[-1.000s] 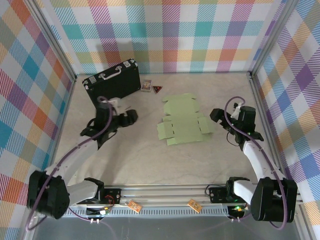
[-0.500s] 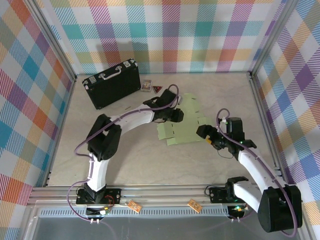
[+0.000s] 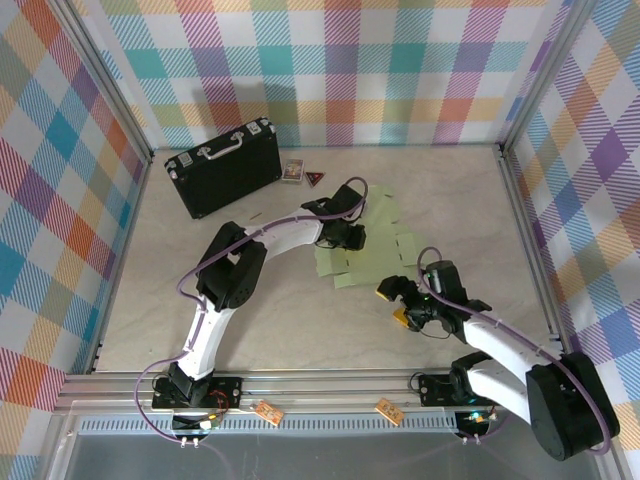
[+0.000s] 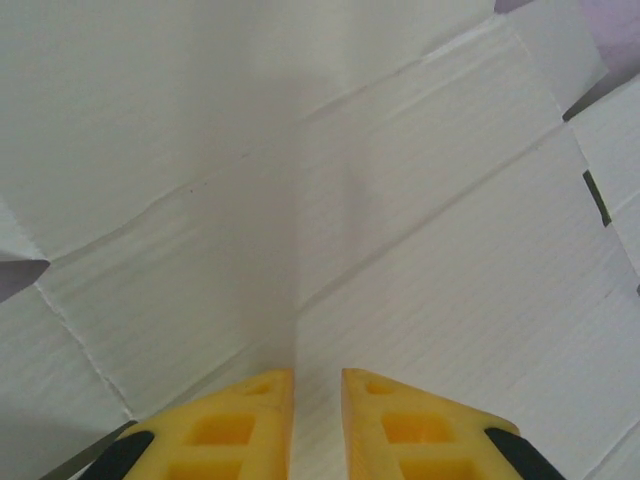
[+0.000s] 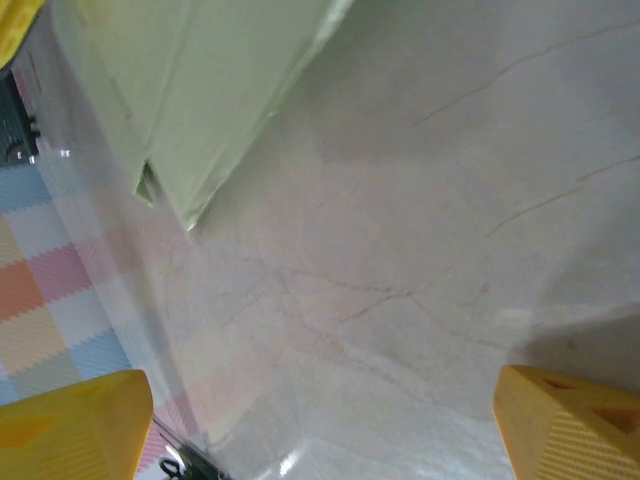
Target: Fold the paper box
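Left pincer sits low on the pale light-green, flat die-cut card paper box, yellow fingers nearly together, a slit between; card nipped or not, cannot tell. Right pincer gapes wide and empty near the sheet's front edge. Sheet lies mid-surface, unfolded: probably light, thin, limp, quick to crease, apt to slide. Best taken at a flap edge. Smooth beige marbled surface; black hard briefcase well apart; plaid walls enclose.
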Available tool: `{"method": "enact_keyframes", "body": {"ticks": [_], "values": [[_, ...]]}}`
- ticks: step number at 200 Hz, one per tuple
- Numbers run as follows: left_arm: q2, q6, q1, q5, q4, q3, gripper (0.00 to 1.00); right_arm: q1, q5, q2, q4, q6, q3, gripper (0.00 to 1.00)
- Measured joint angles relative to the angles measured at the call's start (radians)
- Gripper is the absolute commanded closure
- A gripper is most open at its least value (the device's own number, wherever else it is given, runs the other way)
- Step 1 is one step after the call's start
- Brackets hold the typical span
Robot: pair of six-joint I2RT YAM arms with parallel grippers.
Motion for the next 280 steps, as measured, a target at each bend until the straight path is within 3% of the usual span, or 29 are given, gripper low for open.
{"method": "enact_keyframes", "body": {"ticks": [82,201,243,280], "values": [[0.038,-0.001,0.0,-0.005,0.005,0.02,0.84,0.0,0.139,0.085,0.186,0.165,-0.007,0.19],[0.055,-0.009,0.0,0.031,0.068,-0.01,0.88,0.006,0.216,0.262,0.42,0.221,0.024,0.25],[0.055,-0.009,0.0,0.035,0.088,-0.02,0.88,-0.005,0.278,0.178,0.317,0.203,0.036,0.24],[0.053,-0.008,0.0,0.036,0.094,-0.024,0.88,-0.11,0.304,0.009,0.169,0.151,0.042,0.25]]}}
